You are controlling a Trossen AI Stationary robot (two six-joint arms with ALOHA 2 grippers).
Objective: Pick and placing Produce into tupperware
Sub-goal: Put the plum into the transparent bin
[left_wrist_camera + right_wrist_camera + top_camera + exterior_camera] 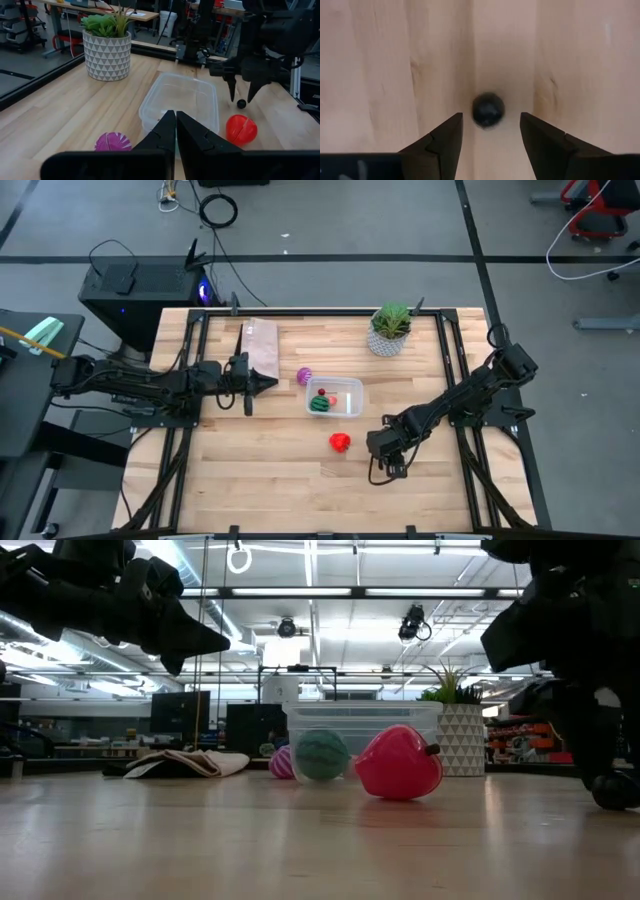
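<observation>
A: What's the tupperware (336,397) like?
B: Clear shallow tub mid-table, holding a green striped ball (320,405) and tiny red bits. A red lumpy piece (340,442) and a purple-pink ball (304,376) lie outside.
A: The arms?
B: Right gripper (491,131) points down, fingers apart, straddling a small dark ball (488,110), holding nothing. Left gripper (176,131) hovers pinched together, empty, beside the tub.

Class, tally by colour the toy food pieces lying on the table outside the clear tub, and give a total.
purple ball: 1
red piece: 1
dark ball: 1
Total: 3
</observation>
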